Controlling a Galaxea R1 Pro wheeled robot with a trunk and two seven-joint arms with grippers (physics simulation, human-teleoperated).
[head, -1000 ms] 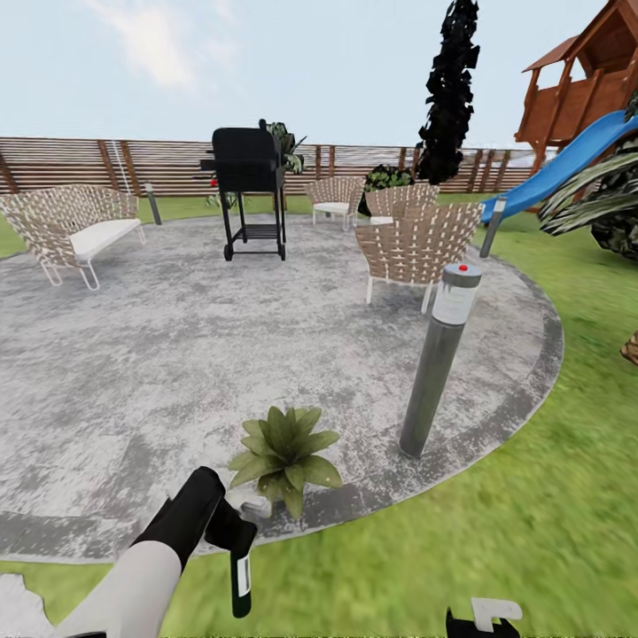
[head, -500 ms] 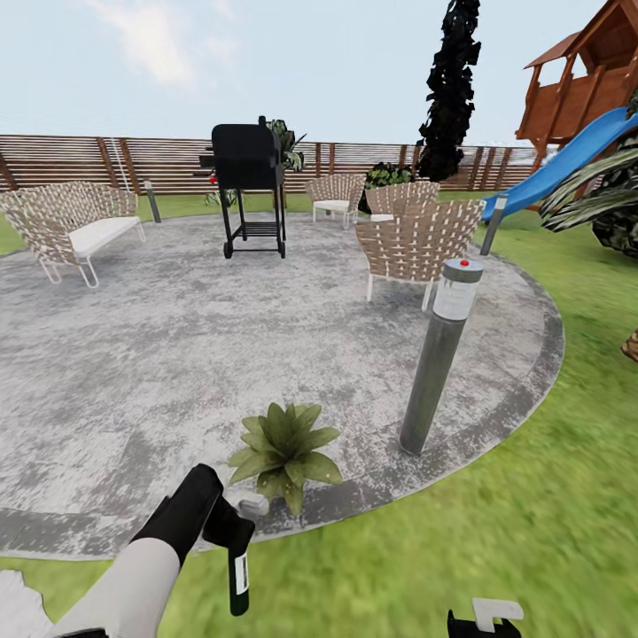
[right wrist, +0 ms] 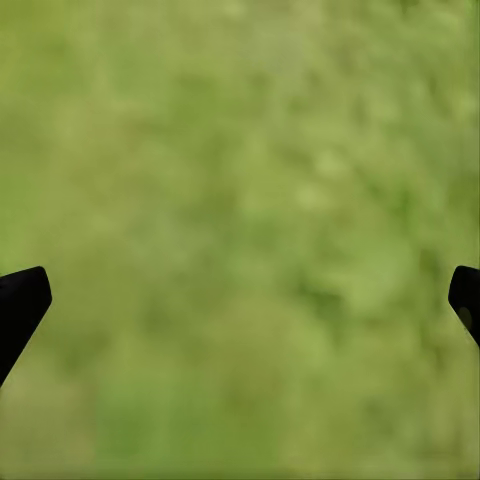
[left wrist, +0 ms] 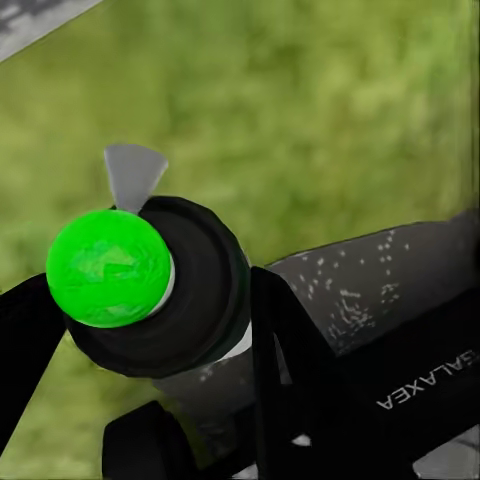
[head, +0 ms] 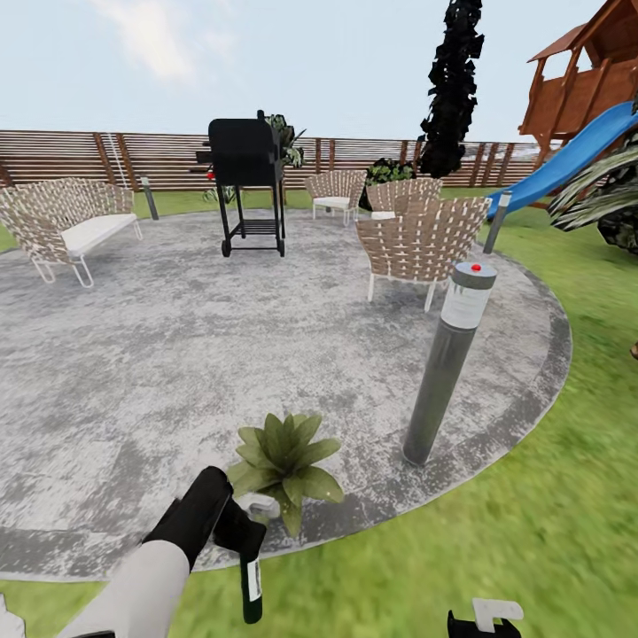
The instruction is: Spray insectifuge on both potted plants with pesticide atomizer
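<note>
Grass underfoot, paved round (head: 177, 372) just ahead. Left claw (head: 244, 532) is clamped on the pesticide atomizer (head: 252, 585), hanging bottom-down right beside the potted plant (head: 283, 456). Right claw (right wrist: 240, 300) is spread wide, empty. Risk: nozzle aimed off, so spray misses leaves; further back, a grill (head: 246, 182).

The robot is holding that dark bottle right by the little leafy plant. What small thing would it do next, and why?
Probably tip the pesticide atomizer so its top faces the potted plant and bring it nearer. The left end effector grips the bottle, which hangs body downward over the grass, just short of the rosette on the paved round.
</note>
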